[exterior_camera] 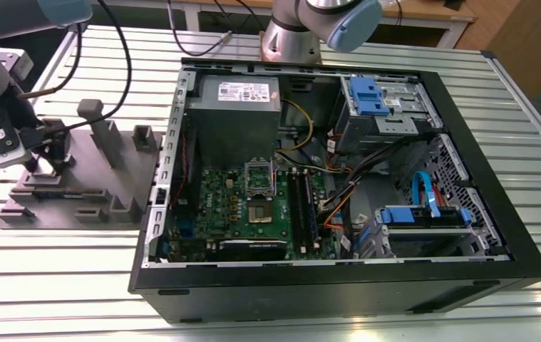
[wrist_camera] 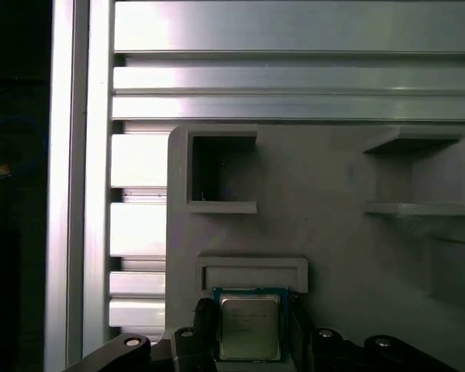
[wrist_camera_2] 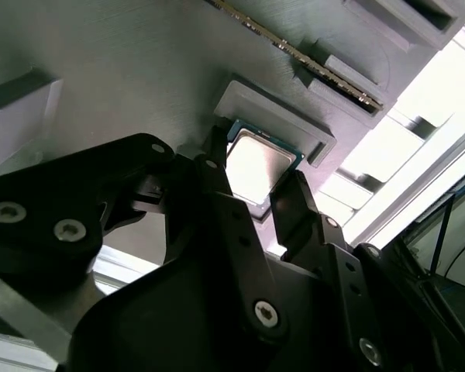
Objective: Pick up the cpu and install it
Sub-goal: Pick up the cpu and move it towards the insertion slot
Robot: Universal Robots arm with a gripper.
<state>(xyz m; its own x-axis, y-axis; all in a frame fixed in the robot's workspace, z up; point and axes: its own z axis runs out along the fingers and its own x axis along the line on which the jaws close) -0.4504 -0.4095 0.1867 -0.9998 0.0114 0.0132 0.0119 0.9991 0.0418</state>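
Note:
The cpu (wrist_camera_2: 257,159) is a small square chip with a shiny silver top and a thin dark rim. It lies on the grey plastic block (exterior_camera: 108,187), beside a raised U-shaped ledge (wrist_camera: 253,271). My gripper (wrist_camera_2: 256,177) stands over it at the exterior view's left (exterior_camera: 45,168). Its two black fingers (wrist_camera_2: 217,167) press against opposite edges of the cpu (wrist_camera: 249,325), so it is shut on the chip. The dark socket frame (exterior_camera: 259,187) sits in the middle of the green motherboard inside the open computer case (exterior_camera: 498,206).
The grey block carries upright posts (exterior_camera: 93,114) and square pockets (wrist_camera: 221,170) close to my gripper. A grey power-supply box (exterior_camera: 236,107) and blue drive brackets (exterior_camera: 366,96) fill the case. A second arm's base (exterior_camera: 294,35) stands behind it on the slatted metal table (exterior_camera: 51,285).

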